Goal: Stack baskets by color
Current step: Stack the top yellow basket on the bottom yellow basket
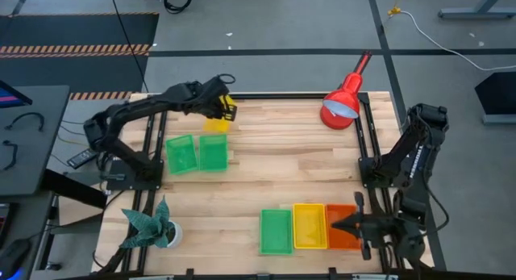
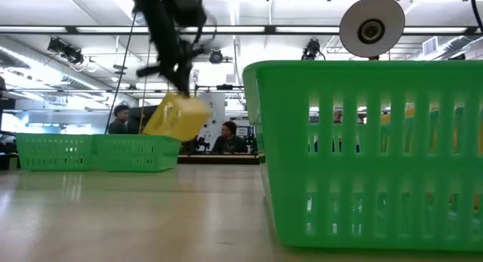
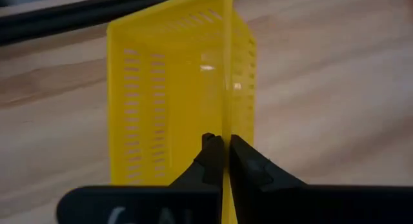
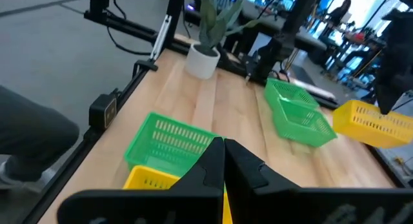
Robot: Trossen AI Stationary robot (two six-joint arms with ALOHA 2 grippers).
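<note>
The left hand [image 1: 223, 107] is pinched shut on the rim of a yellow basket [image 1: 216, 123], which hangs tilted, lifted clear of the wooden tabletop [image 1: 274, 163], just beyond two green baskets [image 1: 197, 153]. The right hand [image 1: 337, 224], closed and empty, rests over an orange basket [image 1: 340, 219] beside yellow and green ones.

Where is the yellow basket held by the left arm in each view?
High: yellow basket at table's far left, under left end effector.
Low: hangs tilted, upper left.
Left wrist: fills centre, wall pinched.
Right wrist: right edge.
Shared landmark: green basket pair beside it.
</note>
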